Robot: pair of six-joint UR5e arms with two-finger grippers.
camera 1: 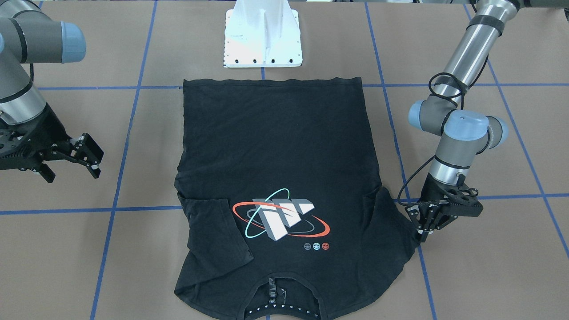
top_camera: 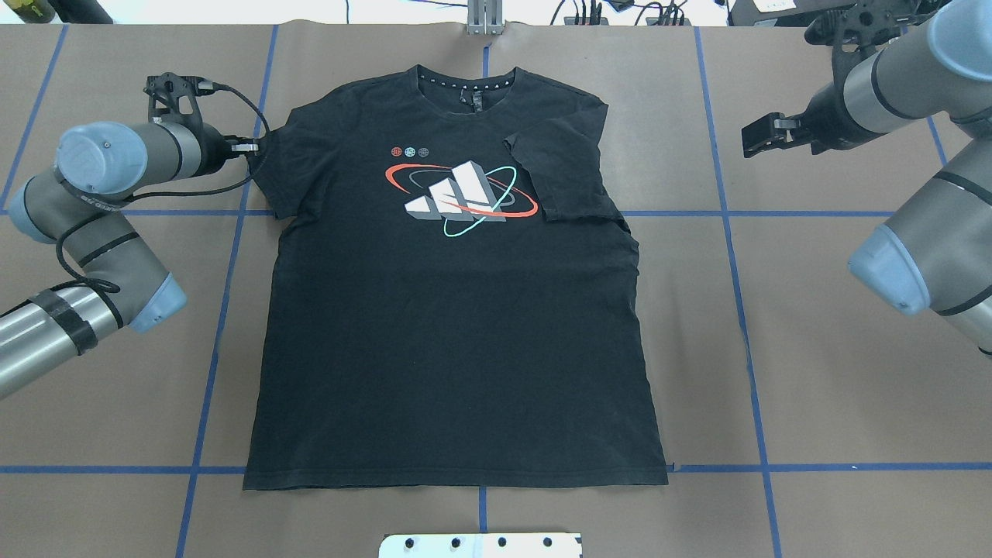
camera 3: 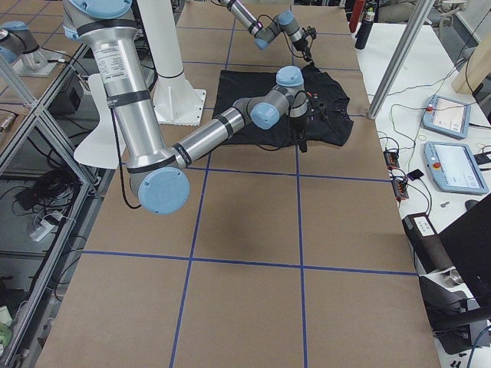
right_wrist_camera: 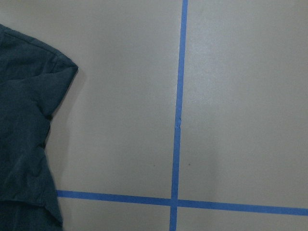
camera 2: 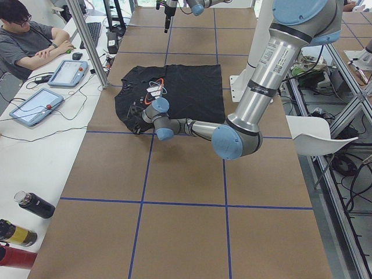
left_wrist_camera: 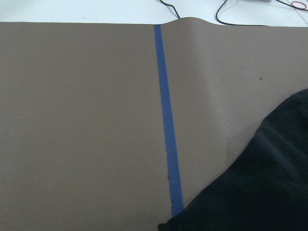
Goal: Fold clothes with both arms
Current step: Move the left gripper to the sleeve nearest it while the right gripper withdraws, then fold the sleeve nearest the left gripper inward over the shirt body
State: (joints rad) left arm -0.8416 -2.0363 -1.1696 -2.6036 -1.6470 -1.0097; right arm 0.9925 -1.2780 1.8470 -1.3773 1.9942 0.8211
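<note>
The black T-shirt (camera 1: 275, 146) (top_camera: 457, 333) lies flat with the logo up and its collar at the far side from the robot. The sleeve on the robot's right (top_camera: 558, 170) is folded in over the chest. My left gripper (camera 1: 421, 229) (top_camera: 252, 146) sits low at the other sleeve's edge, its fingers closed on the fabric. Black cloth (left_wrist_camera: 269, 183) fills the lower right corner of the left wrist view. My right gripper (camera 1: 71, 173) (top_camera: 756, 139) hangs open and empty, well off the shirt's side. The right wrist view catches the shirt's edge (right_wrist_camera: 24, 120).
The white base pedestal (camera 1: 262, 40) (top_camera: 480, 545) stands just behind the shirt's hem. Blue tape lines (top_camera: 728, 256) cross the brown table. A person (camera 2: 35, 40) sits at a side bench with tablets (camera 3: 449, 115); bottles (camera 2: 35, 204) lie nearby.
</note>
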